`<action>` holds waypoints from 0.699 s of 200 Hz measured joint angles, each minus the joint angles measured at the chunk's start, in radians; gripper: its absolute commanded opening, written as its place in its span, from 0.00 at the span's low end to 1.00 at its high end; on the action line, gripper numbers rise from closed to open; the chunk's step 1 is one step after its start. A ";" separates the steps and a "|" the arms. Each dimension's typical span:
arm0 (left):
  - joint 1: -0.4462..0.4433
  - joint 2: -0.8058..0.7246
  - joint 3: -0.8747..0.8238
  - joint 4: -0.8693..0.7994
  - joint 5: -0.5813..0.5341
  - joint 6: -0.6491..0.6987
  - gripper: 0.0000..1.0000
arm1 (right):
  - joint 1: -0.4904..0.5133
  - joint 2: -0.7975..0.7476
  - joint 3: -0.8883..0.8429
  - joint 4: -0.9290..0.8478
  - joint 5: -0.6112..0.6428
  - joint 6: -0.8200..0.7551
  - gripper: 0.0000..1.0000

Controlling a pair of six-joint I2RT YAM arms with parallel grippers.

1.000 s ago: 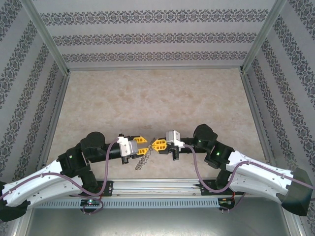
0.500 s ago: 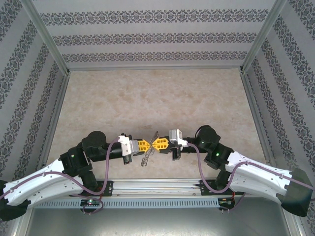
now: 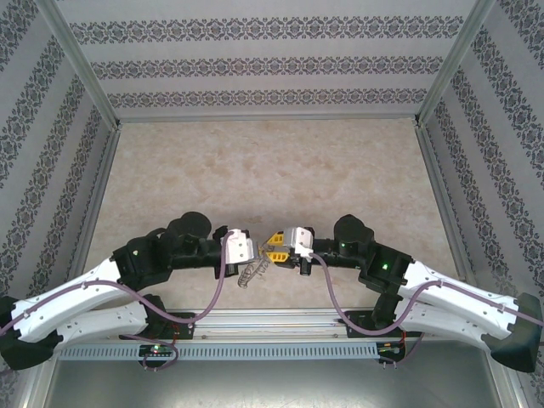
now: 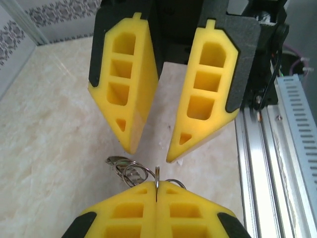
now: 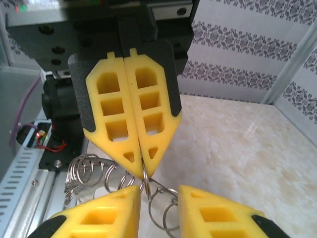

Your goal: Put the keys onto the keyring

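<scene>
Steel keyring (image 5: 85, 172) pinched in shut left jaws; right wrist view reveals right jaws parted.

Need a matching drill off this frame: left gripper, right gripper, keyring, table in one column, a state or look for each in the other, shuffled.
Things:
1. left gripper
2. right gripper
3. keyring
4. table

States:
A. fingers apart, nothing clamped
B. beige marbled surface
C. fingers pressed together on thin metal
D. pinched at one edge, wire loops dangling

Pairs: 1-C, 2-A, 3-D, 4-B
</scene>
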 measured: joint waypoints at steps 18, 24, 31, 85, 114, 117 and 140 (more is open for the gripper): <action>0.000 0.035 0.048 -0.061 -0.009 0.023 0.00 | 0.004 0.004 0.001 -0.036 0.024 -0.023 0.24; 0.000 0.047 0.066 -0.082 -0.012 0.030 0.00 | 0.007 0.007 0.001 -0.045 0.031 -0.029 0.24; 0.000 0.061 0.084 -0.102 -0.013 0.038 0.00 | 0.008 0.011 0.001 -0.053 0.035 -0.035 0.24; 0.000 0.147 0.159 -0.205 -0.020 0.075 0.00 | 0.011 0.023 0.001 -0.063 0.039 -0.043 0.22; 0.000 0.174 0.173 -0.229 -0.021 0.086 0.00 | 0.011 0.045 0.001 -0.045 0.034 -0.043 0.22; 0.000 0.175 0.173 -0.230 -0.021 0.087 0.00 | 0.011 0.047 0.001 -0.043 0.034 -0.043 0.22; 0.000 0.176 0.173 -0.238 -0.019 0.093 0.00 | 0.011 0.070 0.002 -0.031 0.026 -0.040 0.21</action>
